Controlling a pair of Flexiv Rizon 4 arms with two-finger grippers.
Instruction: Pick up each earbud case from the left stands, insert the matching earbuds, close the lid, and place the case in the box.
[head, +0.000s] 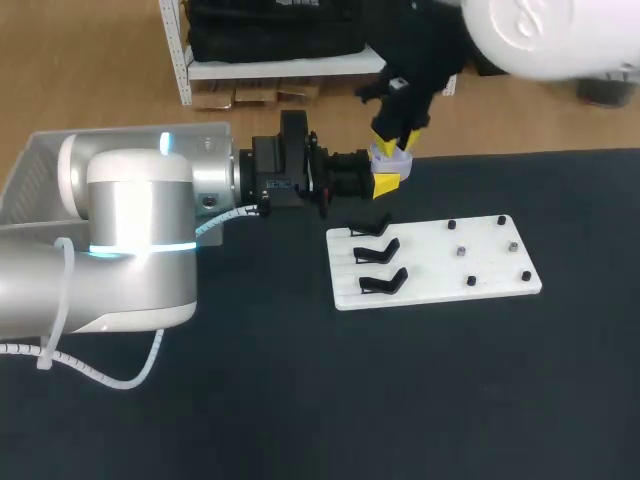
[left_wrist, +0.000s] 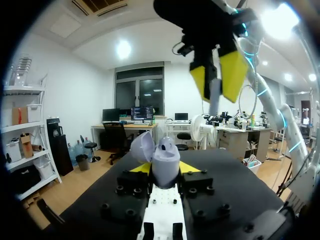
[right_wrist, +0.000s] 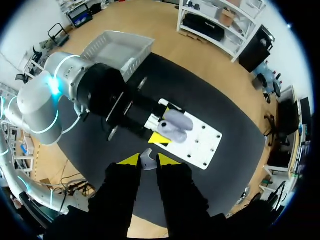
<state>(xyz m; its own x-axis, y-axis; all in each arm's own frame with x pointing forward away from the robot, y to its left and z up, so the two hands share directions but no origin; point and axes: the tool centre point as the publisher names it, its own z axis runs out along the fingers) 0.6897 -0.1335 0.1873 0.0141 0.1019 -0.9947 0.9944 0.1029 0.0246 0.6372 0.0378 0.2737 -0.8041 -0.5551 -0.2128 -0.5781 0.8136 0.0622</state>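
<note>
Counter (head: 300, 400): dark and flat. It carries the board and leaves both arms room to work above it.
Board (head: 440, 275): white, lying flat on the counter. Black stands (head: 383, 282) line its left edge and small pegs (head: 471, 281) dot its right, probably so each part has a fixed pick-up spot.
Left tool (left_wrist: 167, 169): reaches in level from the left and stops above the board's far left corner. Its yellow tips pinch the case from two sides.
Case (left_wrist: 166, 161): lavender and off the stands. It is held upright in the left tool with its lid (left_wrist: 141, 146) swung open. The mouth faces up, apparently to offer a steady socket to the other arm.
Right tool (right_wrist: 148, 160): points straight down, directly over the case and apart from it. Its tips are pressed on an earbud.
Earbud (left_wrist: 214, 102): white, gripped by the right tool and hanging over the open mouth, which looks lined up for a vertical insertion. It is not yet in the case.
Box (head: 28, 170): pale basket beyond the counter's far left corner, behind the left arm. It sits on that arm's side, which suits dropping the closed case in.
</note>
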